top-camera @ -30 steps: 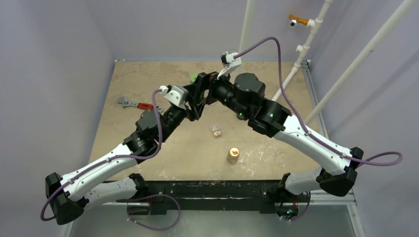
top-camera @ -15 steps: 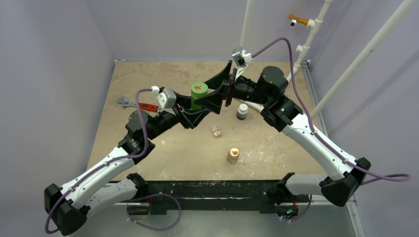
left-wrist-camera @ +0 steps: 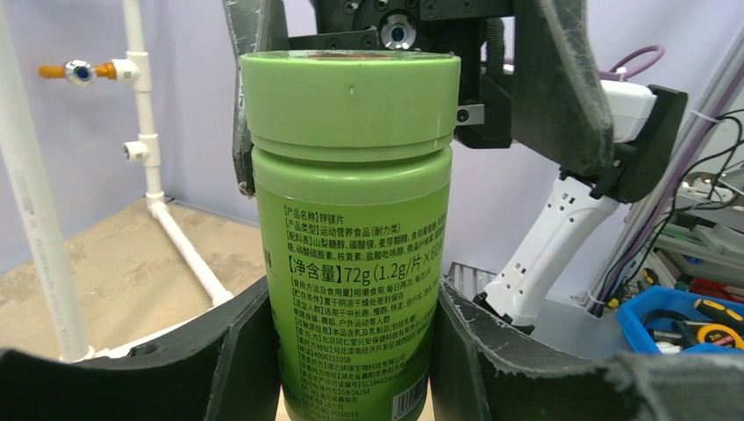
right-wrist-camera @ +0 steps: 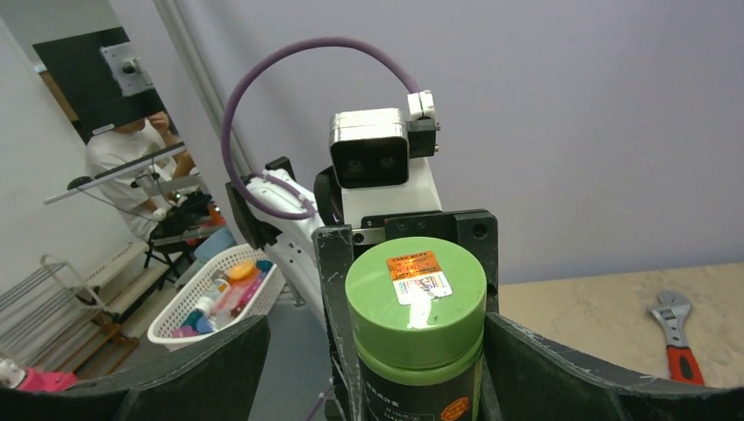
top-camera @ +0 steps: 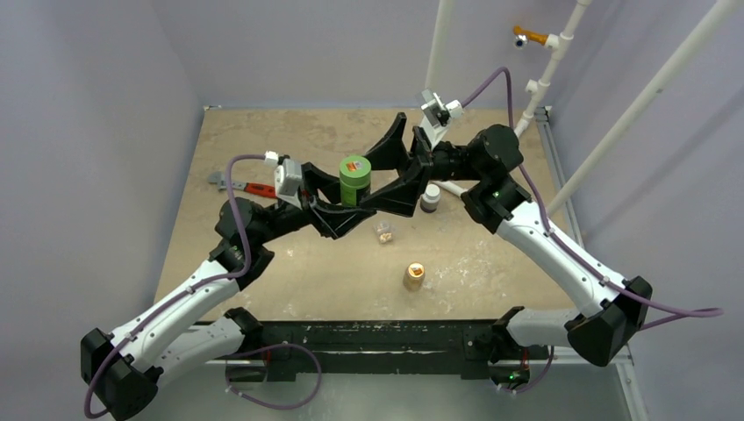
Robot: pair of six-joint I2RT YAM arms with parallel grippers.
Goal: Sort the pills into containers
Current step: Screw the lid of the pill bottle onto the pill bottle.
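My left gripper (top-camera: 348,203) is shut on the lower body of an upright green bottle (top-camera: 354,178), held above the table. The left wrist view shows the green bottle (left-wrist-camera: 351,219) pinched between both black fingers of the left gripper (left-wrist-camera: 351,307). My right gripper (top-camera: 377,174) stands open, its fingers on either side of the bottle's cap. In the right wrist view the cap (right-wrist-camera: 414,294) sits between the spread fingers of the right gripper (right-wrist-camera: 375,338), with a clear gap on the left side. The small transparent container (top-camera: 383,231) lies on the table below the bottle. The pills are too small to make out.
A dark brown white-capped bottle (top-camera: 430,197) stands just beside my right forearm. A tan-orange bottle (top-camera: 413,275) stands nearer the front edge. A red-handled wrench (top-camera: 237,184) lies at the left. White pipes (top-camera: 526,105) rise at the back right.
My right arm has swung back to the right, uncovering the dark bottle, and now flanks the green cap. The left gripper has shifted the green bottle slightly right and nearer.
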